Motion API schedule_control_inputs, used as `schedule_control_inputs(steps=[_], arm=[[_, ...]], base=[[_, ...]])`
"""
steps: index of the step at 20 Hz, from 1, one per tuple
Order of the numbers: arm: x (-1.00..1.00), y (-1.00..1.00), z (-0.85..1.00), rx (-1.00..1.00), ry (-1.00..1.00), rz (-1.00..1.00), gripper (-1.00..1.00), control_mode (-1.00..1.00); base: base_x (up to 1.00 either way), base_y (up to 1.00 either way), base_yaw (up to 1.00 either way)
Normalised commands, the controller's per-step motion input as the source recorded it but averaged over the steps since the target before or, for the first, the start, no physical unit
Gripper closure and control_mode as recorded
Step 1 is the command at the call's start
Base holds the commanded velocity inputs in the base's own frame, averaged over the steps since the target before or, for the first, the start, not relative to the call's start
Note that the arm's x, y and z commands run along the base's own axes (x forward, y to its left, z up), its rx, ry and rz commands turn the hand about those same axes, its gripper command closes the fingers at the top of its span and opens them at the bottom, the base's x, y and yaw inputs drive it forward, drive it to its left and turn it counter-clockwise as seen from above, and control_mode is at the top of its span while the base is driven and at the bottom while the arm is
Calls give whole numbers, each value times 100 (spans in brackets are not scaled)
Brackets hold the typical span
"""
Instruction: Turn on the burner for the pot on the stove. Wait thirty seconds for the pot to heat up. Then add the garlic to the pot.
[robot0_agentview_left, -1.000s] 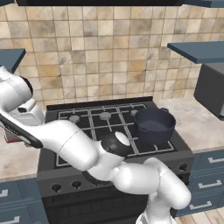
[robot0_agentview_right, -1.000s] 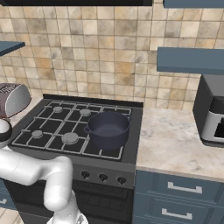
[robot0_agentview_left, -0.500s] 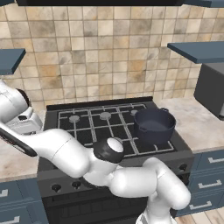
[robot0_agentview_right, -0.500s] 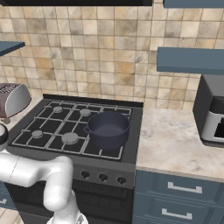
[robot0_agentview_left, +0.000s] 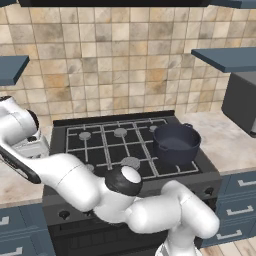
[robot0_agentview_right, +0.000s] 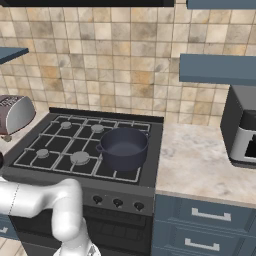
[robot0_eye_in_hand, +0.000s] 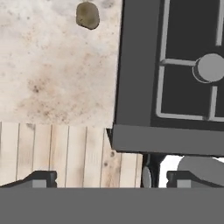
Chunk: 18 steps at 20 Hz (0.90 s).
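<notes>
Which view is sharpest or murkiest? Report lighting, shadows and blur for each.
Left base view: even flat light, slightly soft, no glare on the pot. Right base view: crisp, faint shading under the pot. Hand view: sharp, the garlic casts almost no shadow on the counter.

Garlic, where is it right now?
In the hand view the garlic lies on the speckled counter near the top, left of the stove, apart from its edge.
</notes>
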Motion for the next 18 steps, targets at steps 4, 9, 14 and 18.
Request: schedule_control_inputs(steps=[4, 9, 14, 18], arm=[[0, -4, -49, 2, -6, 16, -100, -100], [12, -7, -10, 0, -5, 7, -100, -100], [34, 0, -3, 9, 0, 3, -100, -100], [46, 0, -23, 12, 0, 5, -100, -100]], base=[[0, 0, 0], [0, 0, 0], [0, 0, 0], [0, 0, 0]])
